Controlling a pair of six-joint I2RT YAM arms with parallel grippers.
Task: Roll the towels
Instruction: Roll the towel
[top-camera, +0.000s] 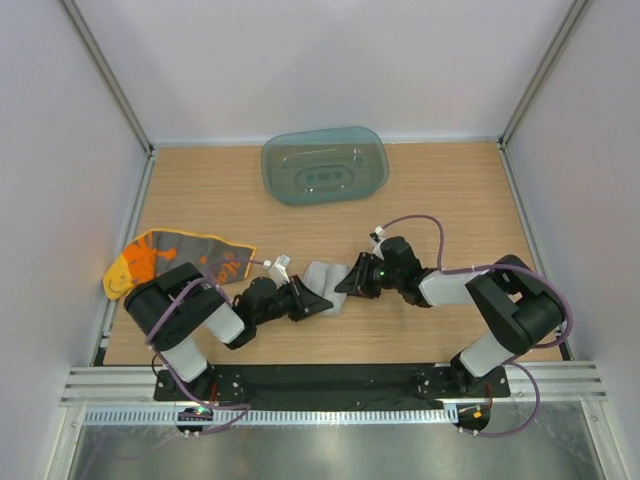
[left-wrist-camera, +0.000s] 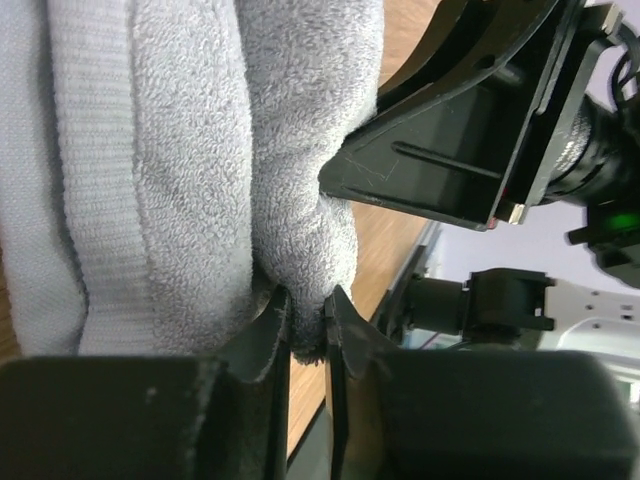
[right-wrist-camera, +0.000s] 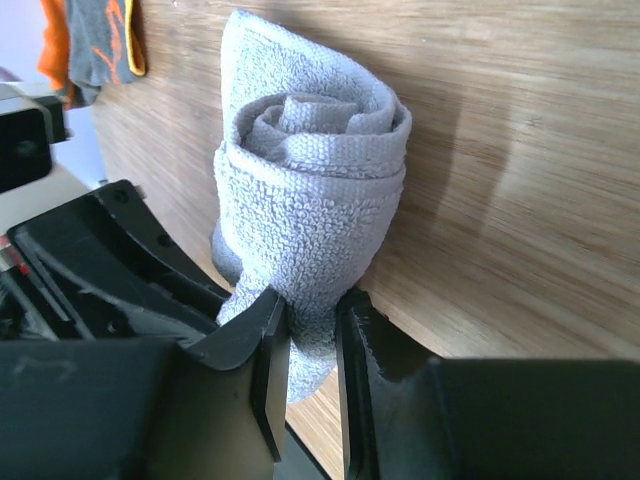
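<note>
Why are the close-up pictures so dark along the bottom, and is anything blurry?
Right wrist view: the grey towel is sharp, soft shadows lie on the table, and the right claw looms dark and glossy near the lens. Left wrist view: the left claw is dark and slightly soft. Top view: even light, faint shadows.
</note>
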